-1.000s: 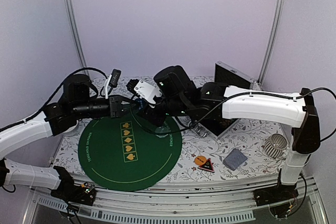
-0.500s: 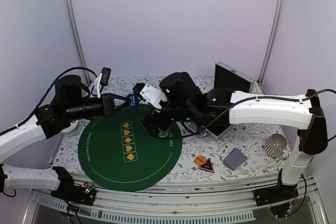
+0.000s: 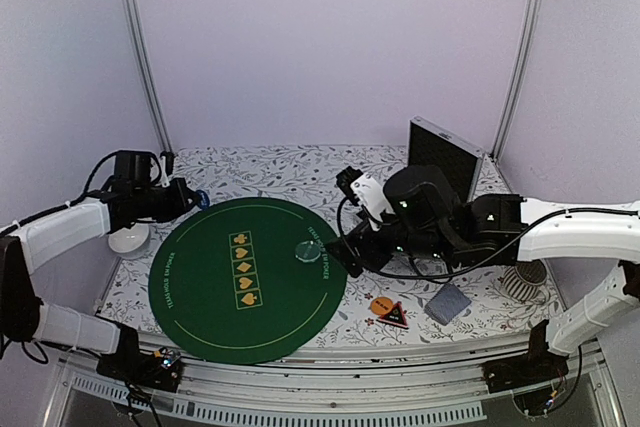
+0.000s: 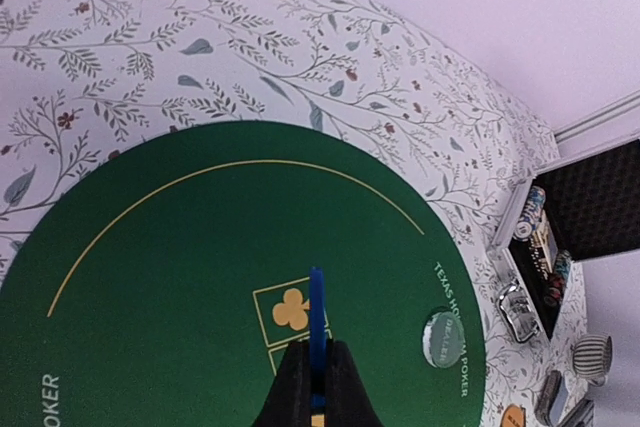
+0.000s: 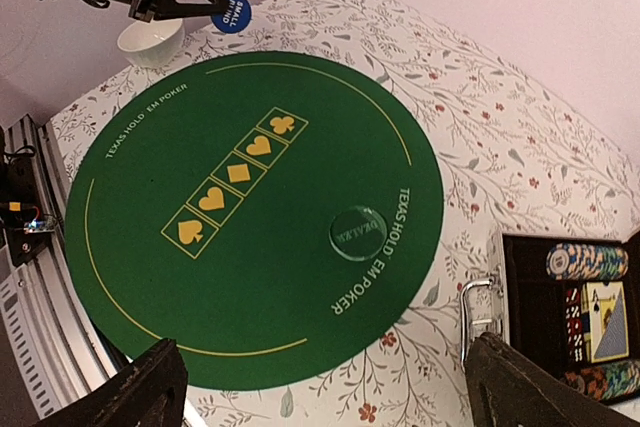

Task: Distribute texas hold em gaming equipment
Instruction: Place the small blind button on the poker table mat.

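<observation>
Pinching a blue disc (image 5: 231,13) edge-on between its fingers, the left gripper (image 4: 316,352) hangs off the far left rim of the green mat (image 3: 210,317), near a white bowl (image 5: 150,42). The right gripper (image 5: 322,362) hovers at the mat's right edge with its jaws spread wide, close to the clear disc (image 3: 307,250) lying flat on the felt; the orange disc (image 3: 379,303), triangle token (image 3: 396,316) and cards (image 3: 448,303) lie off the mat to its right

Bright, soft, even light fills every view; shadows on the desk (image 3: 280,162) are faint, and the overhead picture looks slightly soft.
</observation>
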`<state>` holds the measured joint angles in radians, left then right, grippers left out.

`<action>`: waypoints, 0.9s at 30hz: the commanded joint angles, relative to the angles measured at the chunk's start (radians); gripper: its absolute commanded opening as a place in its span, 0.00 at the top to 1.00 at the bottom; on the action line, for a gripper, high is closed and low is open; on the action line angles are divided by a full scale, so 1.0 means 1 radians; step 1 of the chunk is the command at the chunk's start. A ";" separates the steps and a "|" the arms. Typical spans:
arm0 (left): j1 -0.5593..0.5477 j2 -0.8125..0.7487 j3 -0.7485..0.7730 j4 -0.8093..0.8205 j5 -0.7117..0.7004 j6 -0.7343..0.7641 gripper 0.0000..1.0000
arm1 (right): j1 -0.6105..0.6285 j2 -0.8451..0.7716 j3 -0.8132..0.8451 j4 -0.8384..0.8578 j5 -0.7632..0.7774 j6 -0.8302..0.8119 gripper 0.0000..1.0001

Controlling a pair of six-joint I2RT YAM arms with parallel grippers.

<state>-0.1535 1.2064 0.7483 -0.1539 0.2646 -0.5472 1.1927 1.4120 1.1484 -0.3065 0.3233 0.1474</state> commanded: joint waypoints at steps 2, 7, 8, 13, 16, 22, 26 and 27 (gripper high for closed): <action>0.048 0.156 -0.004 0.112 0.022 -0.022 1.00 | -0.001 -0.077 -0.109 -0.023 0.021 0.155 0.01; 0.084 0.327 0.052 0.159 0.042 -0.028 1.00 | -0.002 -0.097 -0.138 -0.037 0.021 0.201 0.01; 0.092 0.355 0.061 0.166 0.048 -0.029 1.00 | -0.002 -0.096 -0.135 -0.044 0.022 0.207 0.01; 0.138 0.477 0.091 0.213 0.108 -0.035 1.00 | -0.002 -0.086 -0.128 -0.063 0.015 0.229 0.01; 0.154 0.548 0.103 0.247 0.172 -0.044 1.00 | -0.002 -0.082 -0.124 -0.065 0.010 0.237 0.01; 0.158 0.635 0.103 0.299 0.196 -0.061 1.00 | -0.002 -0.081 -0.120 -0.081 -0.001 0.260 0.01; 0.158 0.656 0.106 0.292 0.182 -0.070 1.00 | -0.001 -0.077 -0.112 -0.102 -0.001 0.271 0.01; 0.158 0.660 0.107 0.285 0.178 -0.071 1.00 | -0.002 -0.074 -0.108 -0.109 0.000 0.275 0.01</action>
<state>0.0032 1.8240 0.8513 0.1513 0.4473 -0.6067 1.1927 1.3483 1.0183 -0.3813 0.3264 0.3946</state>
